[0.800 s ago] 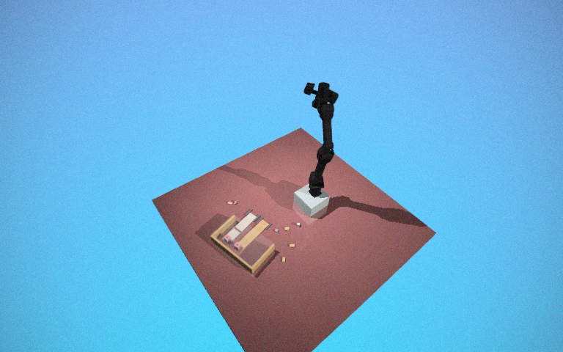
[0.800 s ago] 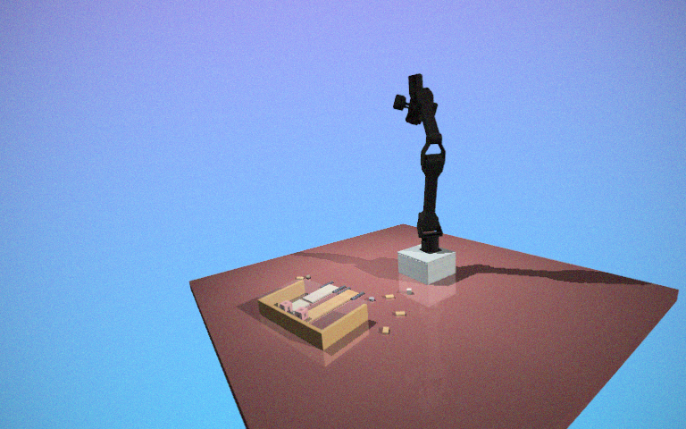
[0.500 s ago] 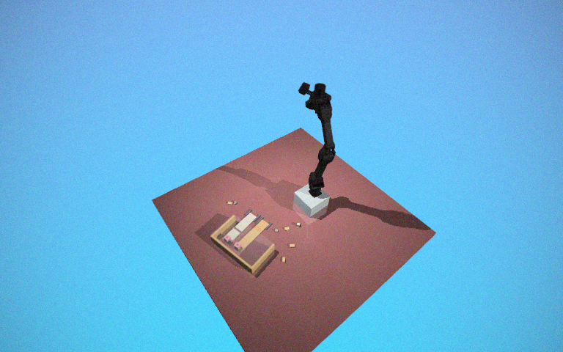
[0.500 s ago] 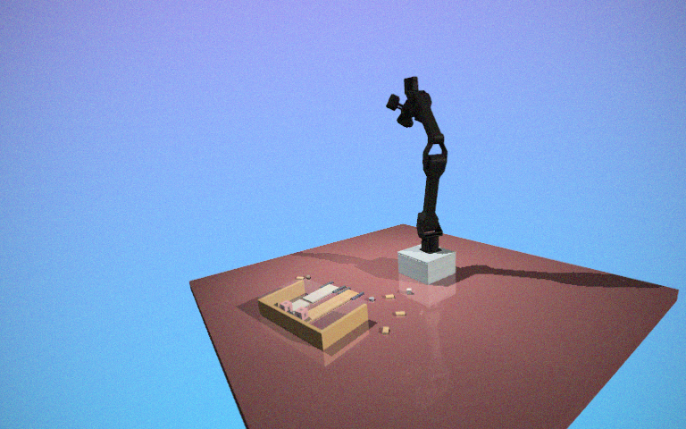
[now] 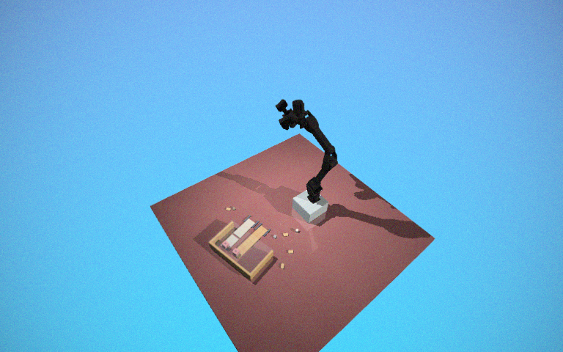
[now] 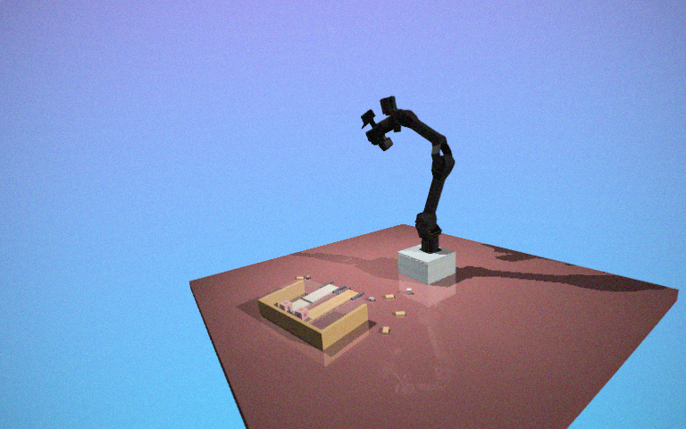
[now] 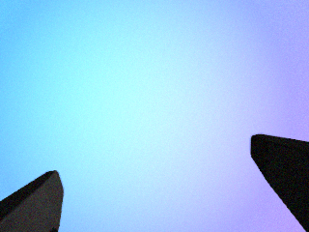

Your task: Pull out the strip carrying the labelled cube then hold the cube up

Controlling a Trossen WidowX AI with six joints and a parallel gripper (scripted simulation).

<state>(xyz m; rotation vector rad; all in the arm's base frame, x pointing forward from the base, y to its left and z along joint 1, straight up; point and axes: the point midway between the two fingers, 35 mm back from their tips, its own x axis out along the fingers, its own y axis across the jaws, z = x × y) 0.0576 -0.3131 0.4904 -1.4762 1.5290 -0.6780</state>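
My gripper (image 5: 283, 114) (image 6: 374, 132) (image 7: 158, 162) is open and empty, high above the table, well away from the strips. A pale strip (image 5: 248, 226) (image 6: 322, 292) lies in the wooden tray, with a visible break or step across it; a pink cube (image 5: 226, 244) (image 6: 286, 305) sits at its far end. Beside it lies a tan strip (image 5: 254, 239) (image 6: 332, 304) with no break visible; another pink cube (image 5: 236, 251) (image 6: 301, 313) sits at its far end. Both cubes show faint darker marks, too small to read. Dark bars flank each strip's near end.
The three-walled wooden tray (image 5: 263, 265) (image 6: 346, 326) opens toward the arm's white base block (image 5: 308, 209) (image 6: 427, 268). Several small tan and grey pieces lie around it, among them a tan block (image 5: 290, 251) (image 6: 400, 313) and another tan block (image 5: 282, 265) (image 6: 385, 330).
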